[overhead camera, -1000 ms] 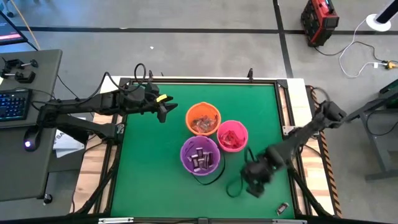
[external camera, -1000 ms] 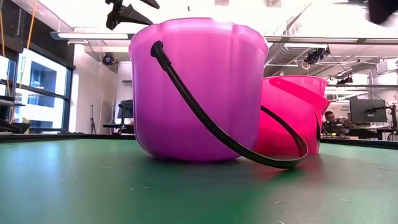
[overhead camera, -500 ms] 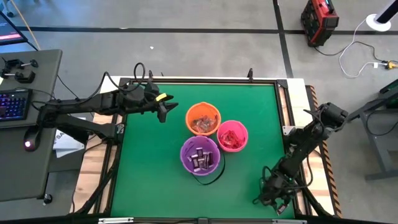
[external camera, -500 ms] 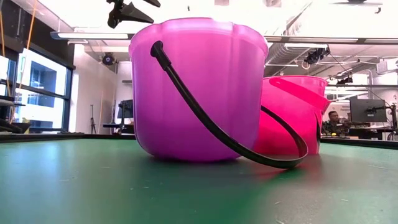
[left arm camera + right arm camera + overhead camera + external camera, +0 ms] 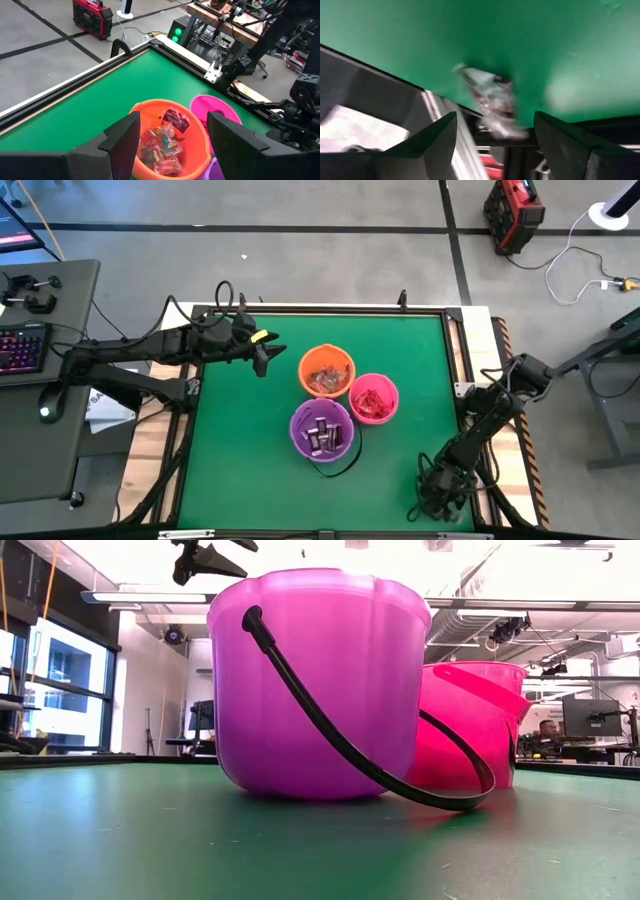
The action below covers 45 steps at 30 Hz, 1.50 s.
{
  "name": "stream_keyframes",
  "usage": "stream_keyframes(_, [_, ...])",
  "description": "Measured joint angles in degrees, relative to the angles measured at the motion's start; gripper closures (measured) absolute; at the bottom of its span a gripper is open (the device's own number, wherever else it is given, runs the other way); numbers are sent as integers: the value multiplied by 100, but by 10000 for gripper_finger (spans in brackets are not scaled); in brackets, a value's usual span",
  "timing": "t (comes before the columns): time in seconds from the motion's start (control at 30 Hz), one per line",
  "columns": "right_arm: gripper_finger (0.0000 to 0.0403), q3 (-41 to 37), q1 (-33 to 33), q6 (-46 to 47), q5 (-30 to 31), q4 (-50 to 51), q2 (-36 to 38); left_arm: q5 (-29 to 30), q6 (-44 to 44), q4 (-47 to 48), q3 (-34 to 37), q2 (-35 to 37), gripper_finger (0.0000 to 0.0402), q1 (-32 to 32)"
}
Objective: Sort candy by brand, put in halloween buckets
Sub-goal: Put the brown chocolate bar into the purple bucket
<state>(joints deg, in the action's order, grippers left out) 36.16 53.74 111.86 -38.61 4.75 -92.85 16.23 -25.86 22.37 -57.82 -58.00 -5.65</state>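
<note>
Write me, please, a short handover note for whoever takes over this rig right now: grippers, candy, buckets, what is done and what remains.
Left gripper: open, empty, hovering just short of the orange bucket.
Right gripper: open, low at the table's near right corner, a silvery wrapped candy between its fingers' line, not gripped.
Buckets: orange, pink bucket and purple bucket clustered mid-table, all holding candy; purple's handle lies down.
Done: nearly all candy is in the buckets.
Left: that corner piece, apparently the last; its wrapper is too blurred to tell which bucket it belongs in.
</note>
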Motion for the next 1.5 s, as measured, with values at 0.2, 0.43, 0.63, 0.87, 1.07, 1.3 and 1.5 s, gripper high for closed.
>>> stream_keyframes(0.2, [148,211,0,-519,-70,429,-246,3,-1,1,0,0,181,0])
stream_keyframes(0.43, [182,256,-11,-454,-241,407,-538,7,-51,7,0,0,181,0])
stream_keyframes(0.63, [232,256,-13,-265,-307,534,-655,7,-53,13,0,0,181,0])
stream_keyframes(0.87, [379,518,-64,-723,-309,783,-683,105,58,10,0,0,181,0])
stream_keyframes(1.07, [384,1507,-478,-2131,171,1915,-650,103,501,-402,4,256,181,-78])
stream_keyframes(1.3, [395,3473,-1682,-5105,1622,4873,-200,36,648,-603,2,580,181,-420])
stream_keyframes(1.5, [398,5119,-2832,-7041,3777,5420,-49,-502,647,-290,2,583,181,-527])
